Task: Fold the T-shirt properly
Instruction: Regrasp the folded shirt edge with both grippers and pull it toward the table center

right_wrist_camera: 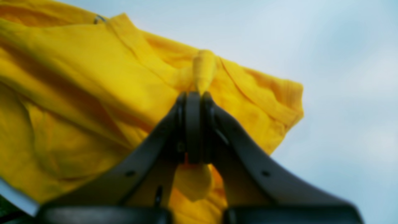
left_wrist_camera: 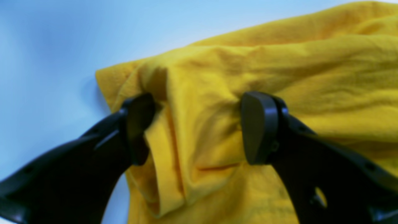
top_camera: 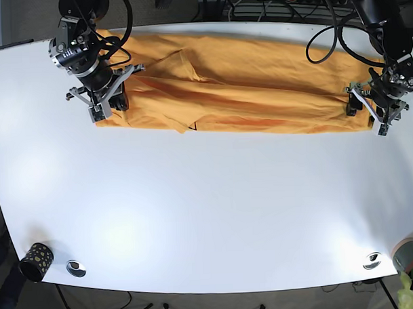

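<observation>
Lying as a long, creased band across the far half of the white bench point(top_camera: 208, 215), the yellow T-shirt point(top_camera: 245, 85) is worked at both ends. The right tool point(right_wrist_camera: 194, 96) has its jaws pressed together on a small bunch of fabric near a seam at its end. The left tool point(left_wrist_camera: 199, 127) is spread wide at the other end, a wrinkled hem corner lying between its fingers point(left_wrist_camera: 259, 127).

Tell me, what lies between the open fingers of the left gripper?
Only a bunched fold of the yellow T-shirt lies inside the left gripper, as the left wrist view shows.
</observation>
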